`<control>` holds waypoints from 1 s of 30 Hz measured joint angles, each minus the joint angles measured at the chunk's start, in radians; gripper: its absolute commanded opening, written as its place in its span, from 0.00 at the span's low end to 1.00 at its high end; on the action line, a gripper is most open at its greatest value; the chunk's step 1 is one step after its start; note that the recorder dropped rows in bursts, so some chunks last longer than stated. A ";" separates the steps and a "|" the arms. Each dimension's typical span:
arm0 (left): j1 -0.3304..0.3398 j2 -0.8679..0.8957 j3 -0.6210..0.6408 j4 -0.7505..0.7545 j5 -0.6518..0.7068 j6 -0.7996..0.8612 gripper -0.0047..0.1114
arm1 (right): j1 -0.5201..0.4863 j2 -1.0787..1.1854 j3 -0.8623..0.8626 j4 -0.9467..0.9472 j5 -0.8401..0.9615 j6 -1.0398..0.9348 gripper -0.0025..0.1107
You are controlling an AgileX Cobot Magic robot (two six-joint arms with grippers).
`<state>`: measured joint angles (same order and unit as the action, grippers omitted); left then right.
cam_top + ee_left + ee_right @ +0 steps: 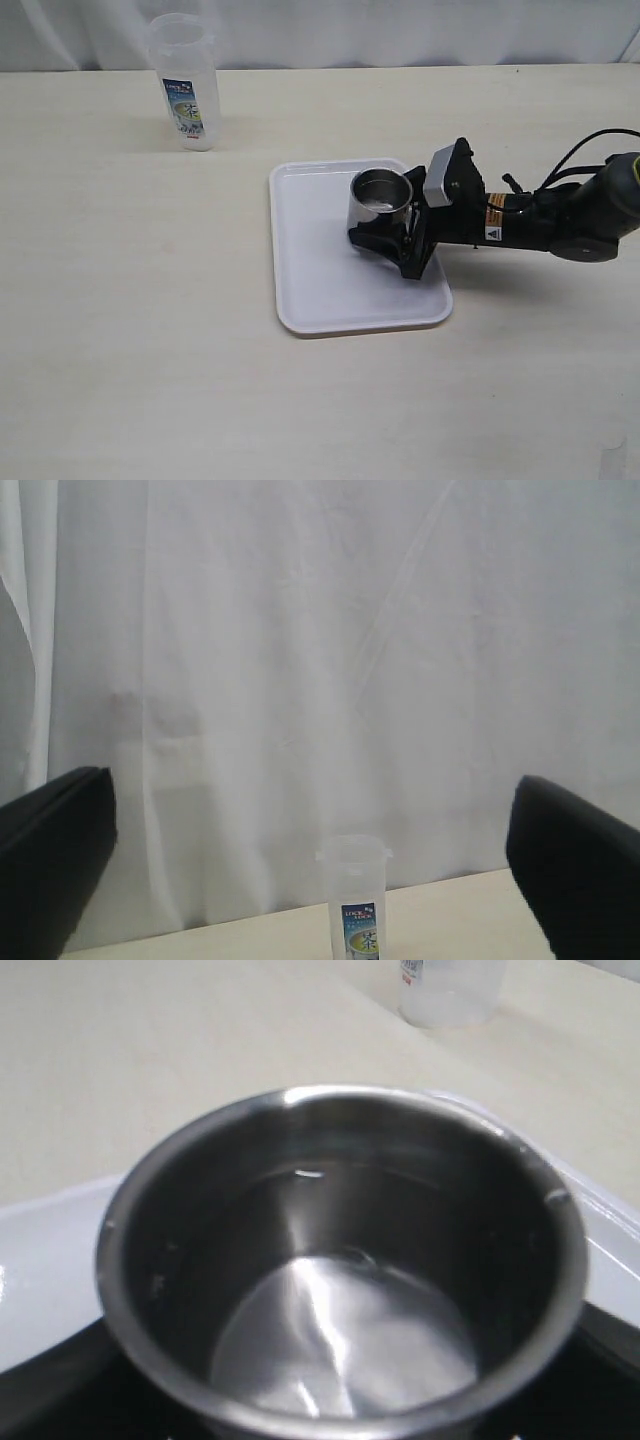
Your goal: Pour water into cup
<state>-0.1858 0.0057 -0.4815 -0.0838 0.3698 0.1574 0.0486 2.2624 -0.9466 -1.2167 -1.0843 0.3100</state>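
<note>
Water (340, 1345) stands clear and well up the wall of the cup (381, 197), its surface catching light against the steel floor. The cup stands upright on the tray (330, 290), in the tray's far right part, close to its far edge and right edge. The wrist view above it shows a round, open mouth and a rim that looks level.

The right gripper (388, 222) reaches in from the table's right edge, low and nearly flat over the tray's right edge. Its jaws are clamped on the cup, one black finger (372, 238) running along the near side of the cup's base and the other on the far side. In the right wrist view dark finger surfaces show just under the cup's wall on both sides.

The tray is white with rounded corners and lies flat on the table (130, 330), a little right of the middle.

The bottle (184, 85), translucent with a blue and yellow label, stands upright near the table's far edge toward the far left corner, well apart from the tray.

The left gripper (315, 860) shows only in its own wrist view: its fingers (60, 850) are wide apart with nothing between them, facing the bottle and a white curtain (300, 630) behind the table
</note>
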 measured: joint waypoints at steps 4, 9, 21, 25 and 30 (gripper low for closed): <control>0.000 0.000 0.000 0.000 0.000 0.000 0.91 | 0.000 0.000 0.000 -0.009 0.024 0.000 0.06; 0.000 0.000 0.000 0.000 0.000 0.000 0.91 | 0.000 0.000 0.000 -0.016 0.025 0.000 0.06; 0.000 0.000 0.000 0.000 0.016 0.000 0.91 | 0.000 0.000 0.000 -0.017 0.025 0.000 0.63; 0.000 0.000 0.000 0.000 0.016 0.000 0.91 | 0.000 0.000 0.000 -0.017 0.023 -0.002 0.73; 0.000 0.000 0.000 0.000 0.016 0.000 0.91 | 0.000 0.000 -0.004 -0.016 0.008 -0.002 0.73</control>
<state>-0.1858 0.0057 -0.4815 -0.0838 0.3856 0.1574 0.0486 2.2624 -0.9504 -1.2322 -1.0761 0.3082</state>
